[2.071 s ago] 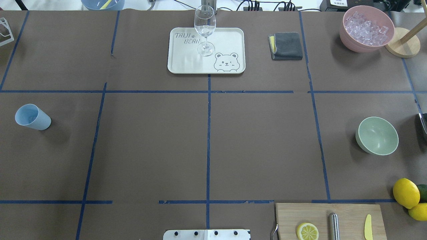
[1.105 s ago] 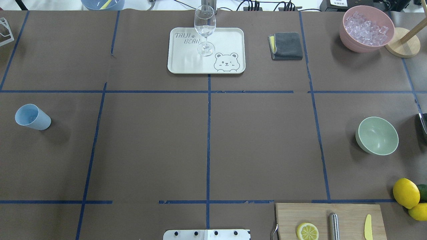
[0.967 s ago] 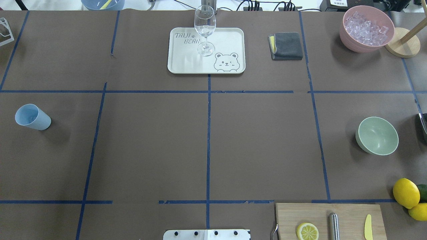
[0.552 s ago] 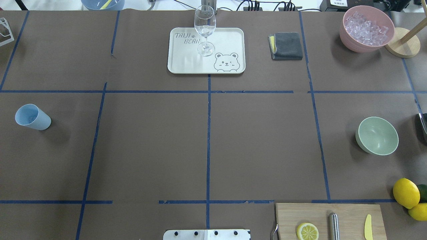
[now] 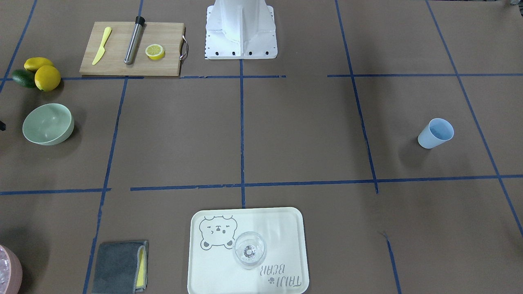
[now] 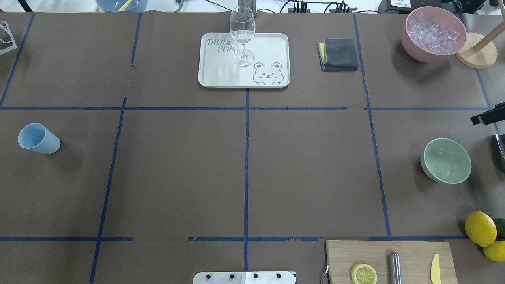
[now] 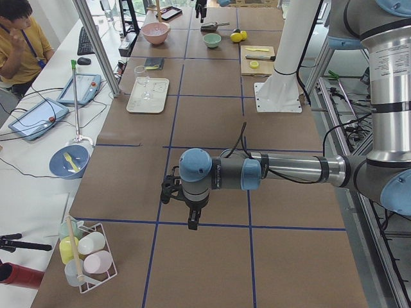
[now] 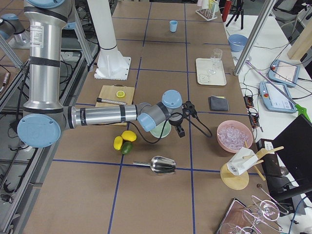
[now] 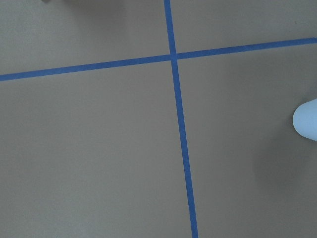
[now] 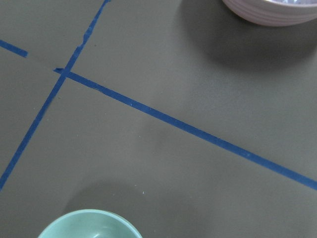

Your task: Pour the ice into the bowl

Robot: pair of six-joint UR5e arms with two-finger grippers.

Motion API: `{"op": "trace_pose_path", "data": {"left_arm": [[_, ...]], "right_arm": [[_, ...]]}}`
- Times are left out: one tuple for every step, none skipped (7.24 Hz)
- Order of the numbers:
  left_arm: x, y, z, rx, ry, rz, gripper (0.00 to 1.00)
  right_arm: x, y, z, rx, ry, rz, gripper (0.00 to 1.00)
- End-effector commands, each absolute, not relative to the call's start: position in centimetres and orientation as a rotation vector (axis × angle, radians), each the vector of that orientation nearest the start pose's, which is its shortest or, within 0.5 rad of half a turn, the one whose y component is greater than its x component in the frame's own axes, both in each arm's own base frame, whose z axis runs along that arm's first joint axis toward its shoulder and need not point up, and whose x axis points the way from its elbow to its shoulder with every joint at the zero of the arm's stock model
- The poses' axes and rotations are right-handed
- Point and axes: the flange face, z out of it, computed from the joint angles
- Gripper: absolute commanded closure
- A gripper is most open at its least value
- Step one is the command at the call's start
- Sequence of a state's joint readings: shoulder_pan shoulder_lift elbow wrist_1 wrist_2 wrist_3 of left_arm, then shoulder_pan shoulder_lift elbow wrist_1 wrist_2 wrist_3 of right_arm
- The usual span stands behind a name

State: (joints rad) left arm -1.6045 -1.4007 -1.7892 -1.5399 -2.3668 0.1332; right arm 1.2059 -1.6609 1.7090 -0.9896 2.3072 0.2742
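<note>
Right, front view: green bowl (image 5: 48,123) stands upright and empty near the table edge on the robot's right. Pink bowl (image 5: 9,267) is cut off at the corner and its contents barely show. Only the right gripper's tip is in frame.

Overhead: ice (image 6: 433,33) is heaped in the pink bowl at the far right corner, well apart from the green bowl. 1 black sliver at the right edge is likely the right gripper (image 6: 487,117). Only one of its jaws is in frame, so its spread cannot be told.

Left side view: left gripper (image 7: 189,215) hangs over bare table, far from both bowls. Wide or narrow cannot be told.

Right side view: right gripper hovers just beside the green bowl, on the pink bowl's side. The arm hides part of that bowl. Metal scoop (image 8: 161,165) lies near.

Wrist views: left shows tape lines and a bit of blue cup (image 9: 306,119). Right shows only the rims of 2 bowls.

Ice is likely loose, slick and light, so pinching cubes won't work. Probably take the scoop's handle or the pink bowl's rim and tilt slowly.
</note>
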Motion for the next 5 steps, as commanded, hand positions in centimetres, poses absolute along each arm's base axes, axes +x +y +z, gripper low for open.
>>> {"op": "trace_pose_path", "data": {"left_arm": [[-7.6,-41.8,63.1,0.081,0.792,0.1,0.0],[-7.6,-41.8,63.1,0.081,0.792,0.1,0.0],[-7.6,-41.8,63.1,0.081,0.792,0.1,0.0],[-7.6,-41.8,63.1,0.082,0.792,0.101,0.0],[-7.6,-41.8,63.1,0.082,0.792,0.101,0.0]], "right_arm": [[-17.1,-45.5,58.4,0.323,-0.858,-0.272,0.0],[-17.1,-44.3,60.7,0.313,-0.86,-0.288,0.0],[-16.9,-42.6,62.5,0.306,-0.855,-0.304,0.0],[-17.9,-42.0,63.3,0.287,-0.853,-0.326,0.07],[-18.1,-41.9,63.3,0.276,-0.855,-0.329,0.7]]}}
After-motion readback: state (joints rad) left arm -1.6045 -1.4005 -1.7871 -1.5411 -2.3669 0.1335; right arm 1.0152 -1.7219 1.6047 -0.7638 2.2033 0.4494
